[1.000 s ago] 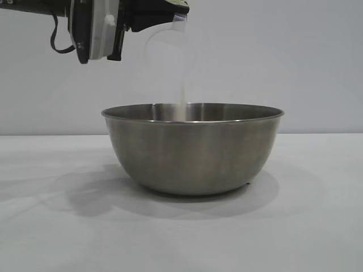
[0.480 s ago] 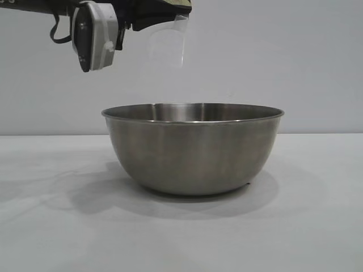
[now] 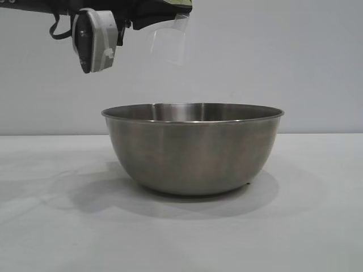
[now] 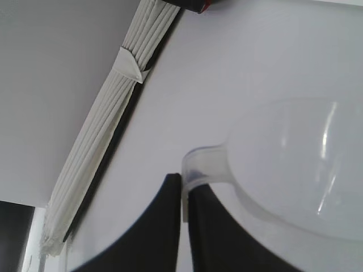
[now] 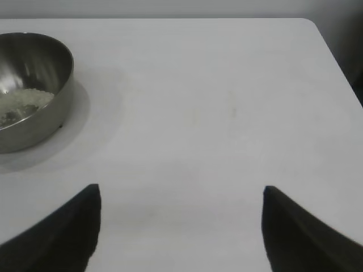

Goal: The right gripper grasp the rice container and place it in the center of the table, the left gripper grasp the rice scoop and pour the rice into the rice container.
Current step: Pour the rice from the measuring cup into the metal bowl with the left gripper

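The rice container (image 3: 193,148), a big steel bowl, stands on the white table (image 3: 51,226). Pale rice (image 5: 22,101) lies in its bottom, seen in the right wrist view beside the container (image 5: 54,90). High above the bowl's left half hangs the clear rice scoop (image 3: 168,42), tipped over, with no grains falling. My left gripper (image 4: 182,190) is shut on the scoop's handle; the scoop (image 4: 295,164) looks empty. My right gripper (image 5: 181,195) stands open over bare table, well away from the bowl, nothing between its fingers.
The table's far edge and rounded corner (image 5: 309,25) show in the right wrist view. A tied pale curtain (image 4: 122,90) hangs in the background of the left wrist view. The left arm's white wrist camera housing (image 3: 93,39) hangs left of the scoop.
A second ago rice streamed from the scoop into the bowl; the stream has stopped. The left gripper has rotated and lifted slightly with the scoop. The bowl has not moved.
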